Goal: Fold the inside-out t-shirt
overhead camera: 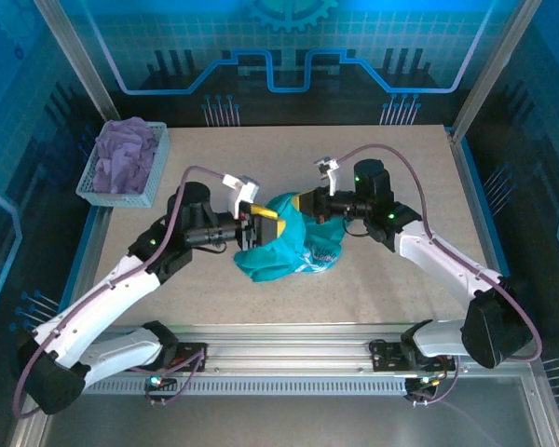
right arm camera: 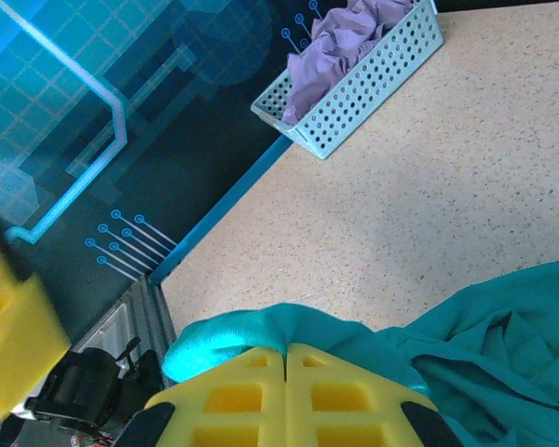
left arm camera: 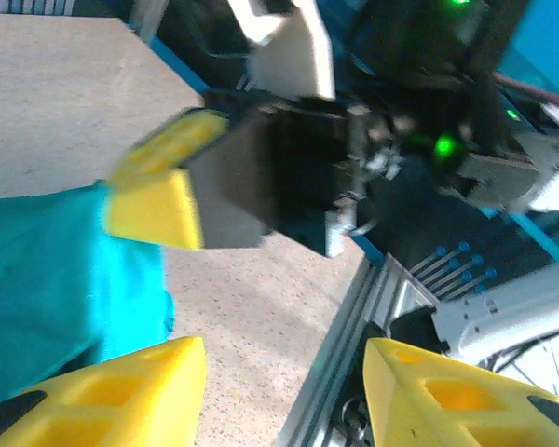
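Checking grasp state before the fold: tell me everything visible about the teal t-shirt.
The teal t-shirt is soft, wrinkled cloth, bunched in a loose heap, not spread flat, lying at the middle of the table. The right gripper is shut on a rolled edge of it. The left gripper stands open beside the heap, nothing between its fingers; contact there is unclear.

Bright, even light comes down from overhead onto the tabletop [overhead camera: 401,186]; the inside-out t-shirt [overhead camera: 284,247] throws only a faint, soft shadow. A blue glow tints the dim surrounding panels [overhead camera: 279,56]. The left wrist view is motion-blurred, the right arm [left arm camera: 289,177] smeared; the right wrist view is sharp.
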Controlling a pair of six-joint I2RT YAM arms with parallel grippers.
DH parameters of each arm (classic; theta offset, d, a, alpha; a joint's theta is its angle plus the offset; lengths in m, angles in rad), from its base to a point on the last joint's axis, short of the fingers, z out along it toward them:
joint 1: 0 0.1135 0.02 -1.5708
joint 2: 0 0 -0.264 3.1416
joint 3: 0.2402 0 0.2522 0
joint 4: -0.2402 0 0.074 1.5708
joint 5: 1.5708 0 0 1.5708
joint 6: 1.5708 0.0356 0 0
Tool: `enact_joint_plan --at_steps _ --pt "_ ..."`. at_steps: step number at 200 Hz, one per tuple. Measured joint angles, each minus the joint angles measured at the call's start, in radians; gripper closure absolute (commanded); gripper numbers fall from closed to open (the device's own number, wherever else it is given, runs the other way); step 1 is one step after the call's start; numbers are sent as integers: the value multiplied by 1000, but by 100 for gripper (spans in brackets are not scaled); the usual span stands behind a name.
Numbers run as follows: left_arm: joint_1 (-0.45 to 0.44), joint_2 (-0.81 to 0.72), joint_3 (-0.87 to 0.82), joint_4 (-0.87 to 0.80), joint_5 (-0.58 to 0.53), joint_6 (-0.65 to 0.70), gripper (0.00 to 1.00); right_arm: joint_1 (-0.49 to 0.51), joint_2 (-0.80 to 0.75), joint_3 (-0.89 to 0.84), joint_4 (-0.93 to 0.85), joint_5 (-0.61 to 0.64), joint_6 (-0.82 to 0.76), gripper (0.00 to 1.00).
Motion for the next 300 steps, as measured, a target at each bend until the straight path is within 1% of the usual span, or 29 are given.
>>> enact_joint_plan --at_steps 12,36,50,75,94,131,180,203,263,279,291,300 --pt "18 3 -9 -3 -3 -22 49 -1 -4 0 0 -2 -3 100" --pt "21 15 -29 -13 -3 -57 49 -1 -14 0 0 -2 -10 100" --pt "38 29 -39 -20 -1 -82 49 -1 -20 0 -1 -2 -11 100" --pt "84 63 -55 -27 13 -125 41 -1 -32 0 0 -2 -11 100" --pt "97 97 -58 -20 32 -146 39 -1 -36 0 0 -5 -11 100" --pt "98 188 -42 37 89 -186 39 -1 -36 -1 0 -26 -36 100" --pt "99 255 26 109 137 -216 45 -1 -58 -16 -10 -57 -124 100" --pt "102 266 46 130 149 -222 51 -1 -66 -20 -21 -76 -163 100" --pt "102 272 64 158 172 -239 82 -1 -80 -22 -74 -83 -259 100" --pt "102 269 65 159 174 -245 91 -1 -87 -22 -110 -81 -300 100" --pt "102 264 68 155 174 -242 100 -1 -90 -21 -132 -78 -327 100" --pt "102 259 72 144 177 -240 100 -1 -91 -18 -149 -73 -344 100"
